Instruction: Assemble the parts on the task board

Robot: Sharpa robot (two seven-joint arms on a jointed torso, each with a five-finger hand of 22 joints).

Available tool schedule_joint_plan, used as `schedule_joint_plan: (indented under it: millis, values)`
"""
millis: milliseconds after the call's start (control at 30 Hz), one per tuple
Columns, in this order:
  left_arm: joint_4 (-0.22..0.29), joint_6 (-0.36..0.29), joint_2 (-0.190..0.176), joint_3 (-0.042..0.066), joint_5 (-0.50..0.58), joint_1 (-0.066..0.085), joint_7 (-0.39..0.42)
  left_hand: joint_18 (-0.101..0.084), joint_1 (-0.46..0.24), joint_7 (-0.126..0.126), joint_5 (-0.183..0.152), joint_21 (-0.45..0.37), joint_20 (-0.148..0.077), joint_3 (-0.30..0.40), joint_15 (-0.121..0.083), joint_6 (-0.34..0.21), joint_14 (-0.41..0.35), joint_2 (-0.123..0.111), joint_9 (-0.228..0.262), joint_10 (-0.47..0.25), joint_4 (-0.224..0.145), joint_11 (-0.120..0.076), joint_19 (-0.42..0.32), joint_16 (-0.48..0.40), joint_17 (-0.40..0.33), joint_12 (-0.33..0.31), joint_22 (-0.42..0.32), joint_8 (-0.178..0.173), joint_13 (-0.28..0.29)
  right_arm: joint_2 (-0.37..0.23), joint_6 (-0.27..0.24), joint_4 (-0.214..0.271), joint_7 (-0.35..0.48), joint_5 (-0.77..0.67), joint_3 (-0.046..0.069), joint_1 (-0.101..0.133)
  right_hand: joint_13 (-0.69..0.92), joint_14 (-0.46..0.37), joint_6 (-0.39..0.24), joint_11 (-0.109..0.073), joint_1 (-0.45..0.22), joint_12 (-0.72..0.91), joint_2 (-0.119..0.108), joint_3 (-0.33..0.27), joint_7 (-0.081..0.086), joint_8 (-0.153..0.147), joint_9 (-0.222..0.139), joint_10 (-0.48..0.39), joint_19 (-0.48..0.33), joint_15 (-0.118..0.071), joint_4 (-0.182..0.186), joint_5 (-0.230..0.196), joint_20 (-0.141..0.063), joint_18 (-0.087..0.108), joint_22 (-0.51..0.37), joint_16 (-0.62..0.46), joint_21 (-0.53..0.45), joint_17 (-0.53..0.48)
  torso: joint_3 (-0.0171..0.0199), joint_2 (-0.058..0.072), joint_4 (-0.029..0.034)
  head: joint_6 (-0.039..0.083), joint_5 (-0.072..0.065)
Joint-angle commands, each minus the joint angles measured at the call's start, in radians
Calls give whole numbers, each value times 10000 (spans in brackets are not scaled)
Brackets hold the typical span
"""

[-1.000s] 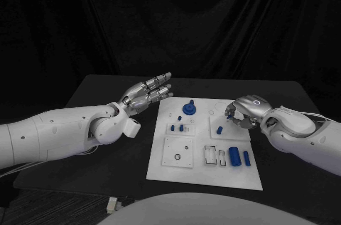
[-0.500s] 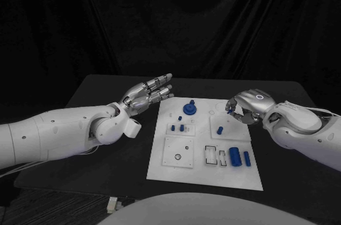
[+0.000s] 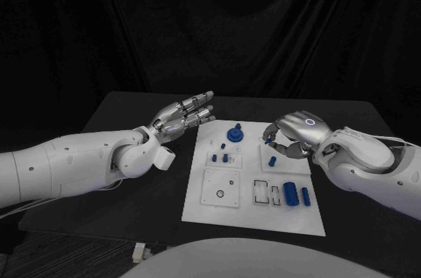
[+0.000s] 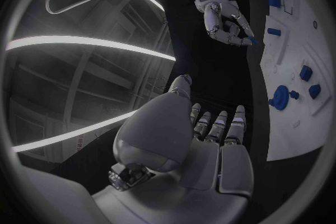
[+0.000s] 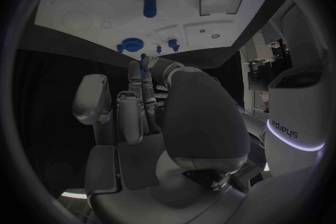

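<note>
**Right hand carries a small blue part over the board**

The right hand [image 3: 294, 132] pinches a small blue part [image 4: 251, 41] in its fingertips, now farther left than a second ago, above the task board's [image 3: 254, 214] far right section. The left hand [image 3: 182, 115] stays open, fingers spread, beside the board's far-left corner above the worktop [image 3: 131, 199].

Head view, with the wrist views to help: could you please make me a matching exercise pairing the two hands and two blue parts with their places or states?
Things:
1. left hand
2. right hand
3. knob
4. thick cylinder

States:
A. lies on the near right of the board
B. pinches a small part
C. stands at the board's far end
D. holds nothing, fingers apart, left of the board

Pairs: 1-D, 2-B, 3-C, 4-A
</note>
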Motion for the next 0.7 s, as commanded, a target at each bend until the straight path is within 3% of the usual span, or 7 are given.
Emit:
schedule_joint_plan:
  millis: [33,300,700]
  values:
    - [32,89,-22,11,16,-12,78,-199,70,28,43,35,3,-8,61,9,38,65,15,10,-56,58,76,64,15,57,-10,38,12,114,300,348,-382,-254,6,-27,-16,564,32,16,10,-41,76,-66,-23,17,15,88,36,-14,-19,-64,-11,-64,1483,18,-32,852,3,3,-5,0,42]
    - [11,103,-46,11,16,-18,86,-208,66,14,42,33,3,-4,65,4,37,74,14,15,-57,80,75,65,15,60,-19,37,14,552,677,787,-441,-939,6,-247,-20,549,26,9,39,-52,84,-66,-24,9,17,105,10,-14,-42,-56,-11,-52,1467,-17,-97,808,0,-1,18,0,125]
    - [-23,130,-54,11,16,-41,94,-215,63,6,44,28,3,-3,69,-4,34,77,13,13,-58,98,67,63,14,60,-34,35,13,1185,1234,720,-419,-1409,5,-722,-23,536,24,8,61,-65,78,-73,-24,3,19,116,-16,-16,-68,-48,-12,-41,1450,-47,-161,772,-9,0,22,0,139]
